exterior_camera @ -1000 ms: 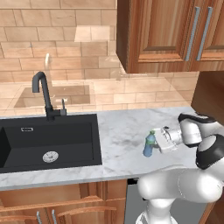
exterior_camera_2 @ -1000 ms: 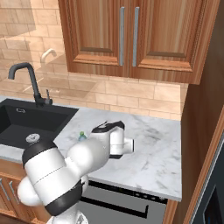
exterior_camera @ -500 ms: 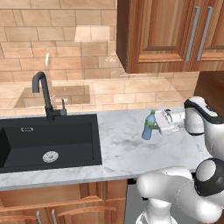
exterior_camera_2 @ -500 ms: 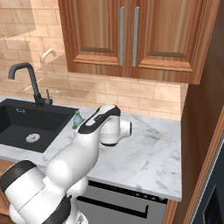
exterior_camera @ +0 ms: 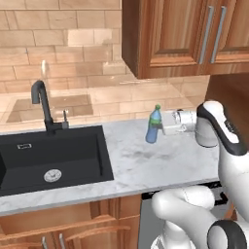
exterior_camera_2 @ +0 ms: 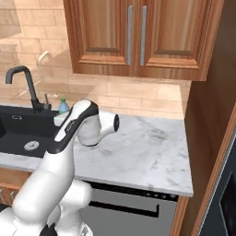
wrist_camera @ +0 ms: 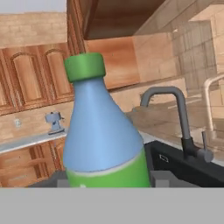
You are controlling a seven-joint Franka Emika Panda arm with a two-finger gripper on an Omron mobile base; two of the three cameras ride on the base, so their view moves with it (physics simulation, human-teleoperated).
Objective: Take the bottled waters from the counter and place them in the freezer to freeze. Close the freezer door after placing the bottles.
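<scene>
One bottle, the pale blue one with the green cap (wrist_camera: 99, 127), sits right between my fingers: my gripper (exterior_camera: 160, 129) is closed on its middle, jaws drawn in to the bottle's width, and from my hand camera the green band around its middle lies just ahead of my fingertips (wrist_camera: 162, 179) with the cap rising straight above them. Its long axis stands upright, crosswise to my reach, since my hand comes at it sideways from the right in the left base view. It hangs clear above the counter (exterior_camera: 160, 163), not resting on it, just right of the black sink (exterior_camera: 53, 155) and nearer me than the faucet (exterior_camera: 43, 104). I judge the carry is what comes next, and it turns on this: the bottle points up while my hand lies level, so I must keep that attitude as I swing. The freezer lies somewhere off to my right; I cannot place it exactly. Farthest back stand the wooden wall cabinets (exterior_camera_2: 138, 37).
</scene>
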